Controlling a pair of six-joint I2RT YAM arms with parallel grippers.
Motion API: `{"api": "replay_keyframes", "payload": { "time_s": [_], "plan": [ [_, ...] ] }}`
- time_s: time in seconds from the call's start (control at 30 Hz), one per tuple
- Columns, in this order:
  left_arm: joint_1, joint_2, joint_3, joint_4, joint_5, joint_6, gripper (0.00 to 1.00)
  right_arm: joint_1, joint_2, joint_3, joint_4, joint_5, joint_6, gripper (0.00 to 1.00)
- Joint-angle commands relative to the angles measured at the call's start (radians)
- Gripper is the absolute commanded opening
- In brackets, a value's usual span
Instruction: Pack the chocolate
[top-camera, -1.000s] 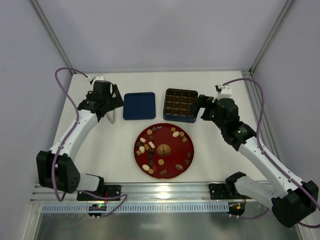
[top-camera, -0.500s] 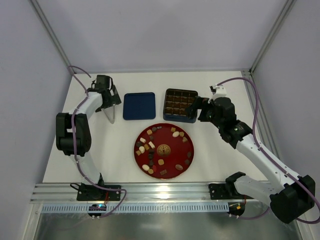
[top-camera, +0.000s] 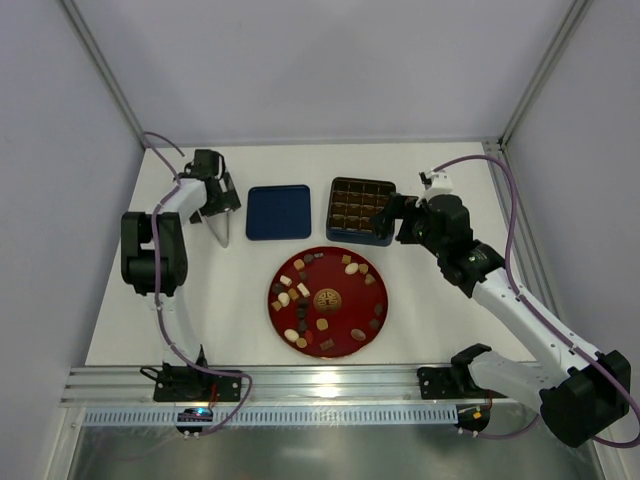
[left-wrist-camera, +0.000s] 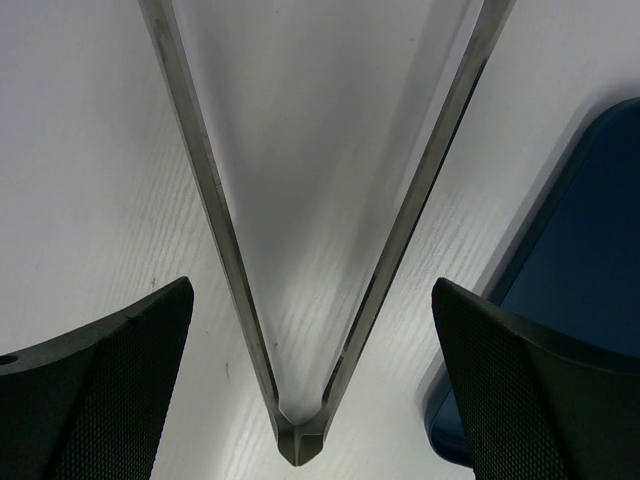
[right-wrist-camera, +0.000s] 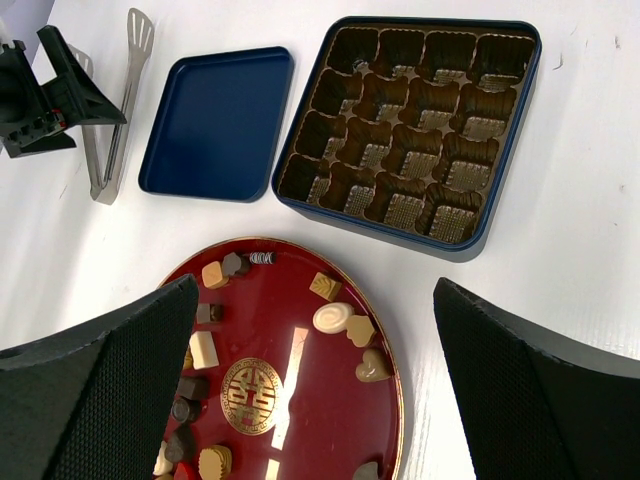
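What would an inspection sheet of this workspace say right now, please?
Surface: white table, bare around the things.
Job's things: chocolates all on the red plate; blue tin open, compartments look empty; lid flat to its left; tongs lying on the table.
Clutter: nothing seen.
Grippers: left gripper open, over the tongs; right gripper open, by the tin's right edge.
Cables: purple cables loop off both arms, clear of the plate.
Surroundings: grey walls; metal rail at the near edge.
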Motion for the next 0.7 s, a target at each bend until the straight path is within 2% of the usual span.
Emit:
{"api": "replay_keyframes", "payload": {
  "time_s": [0.0, 0.27, 0.67],
  "plan": [
    [0.01, 0.023, 0.04, 0.011, -0.009, 0.026, 1.0, 0.003, -0.026, 0.015, 0.018, -0.006, -0.002, 1.0],
    [0.011, 0.075, 0.049, 0.015, -0.001, 0.045, 0.99, 0.001, -0.025, 0.009, 0.01, -0.003, -0.01, 1.0],
    [0.013, 0.081, 0.018, 0.032, 0.022, 0.019, 0.82, 0.001, -0.045, 0.001, 0.004, -0.002, 0.001, 1.0]
  ]
}}
